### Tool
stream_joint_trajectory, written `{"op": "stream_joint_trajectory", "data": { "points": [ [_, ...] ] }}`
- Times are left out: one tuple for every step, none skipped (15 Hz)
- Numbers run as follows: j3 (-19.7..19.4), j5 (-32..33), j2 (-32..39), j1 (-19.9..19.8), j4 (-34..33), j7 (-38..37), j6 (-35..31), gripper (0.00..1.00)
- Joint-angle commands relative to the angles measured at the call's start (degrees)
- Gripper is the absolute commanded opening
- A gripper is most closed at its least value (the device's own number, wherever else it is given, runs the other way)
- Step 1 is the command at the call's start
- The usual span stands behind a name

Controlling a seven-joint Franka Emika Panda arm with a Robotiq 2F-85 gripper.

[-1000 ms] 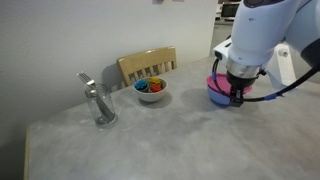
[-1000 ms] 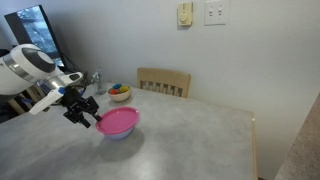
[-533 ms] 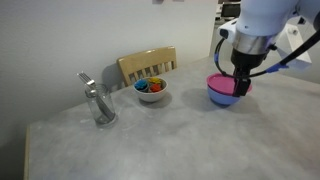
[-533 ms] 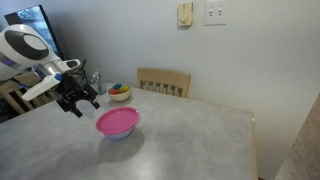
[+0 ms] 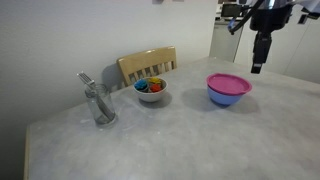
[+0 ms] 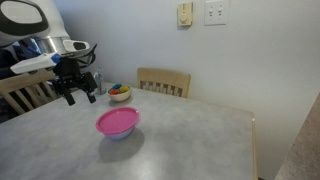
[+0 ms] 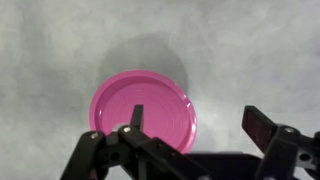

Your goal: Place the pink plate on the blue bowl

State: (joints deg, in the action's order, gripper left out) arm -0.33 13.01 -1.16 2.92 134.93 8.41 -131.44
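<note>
The pink plate (image 5: 229,82) lies flat on top of the blue bowl (image 5: 226,97) on the grey table; in both exterior views the blue rim shows just beneath it (image 6: 118,133). The plate (image 6: 117,121) covers the bowl's mouth. In the wrist view the pink plate (image 7: 143,109) lies straight below, hiding the bowl. My gripper (image 5: 257,66) hangs well above and beside the plate, open and empty, also in an exterior view (image 6: 78,97) and the wrist view (image 7: 198,125).
A white bowl (image 5: 151,92) with colourful items (image 6: 120,94) stands near a wooden chair (image 5: 148,64) at the table's far edge. A clear jar with metal utensils is at one side. The grey table (image 5: 180,140) ends near the chair.
My gripper let go of the pink plate on the blue bowl, opened, and rose up and away from it. The plate stays on the bowl.
</note>
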Motion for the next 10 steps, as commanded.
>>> {"op": "stream_joint_trajectory", "data": {
  "points": [
    [-0.18,-2.7,-0.36,-1.4,-0.79,2.62,3.04,1.0],
    [-0.97,-4.46,-0.46,-2.2,-1.51,4.9,5.21,1.0],
    [-1.46,-5.13,-0.45,-2.72,-1.93,6.01,6.07,1.0],
    [-1.68,-5.34,-0.43,-2.94,-2.02,6.37,6.19,1.0],
    [-1.65,-5.39,-0.39,-2.93,-2.01,6.38,6.22,1.0],
    [-1.54,-5.43,-0.35,-2.85,-2.02,6.38,6.24,1.0],
    [-1.47,-5.43,-0.3,-2.79,-2.02,6.38,6.24,1.0],
    [-1.45,-5.43,-0.27,-2.79,-2.01,6.38,6.25,1.0],
    [-1.45,-5.44,-0.27,-2.79,-2.02,6.38,6.25,1.0],
    [-1.45,-5.44,-0.27,-2.79,-2.02,6.38,6.26,1.0]
  ]
}}
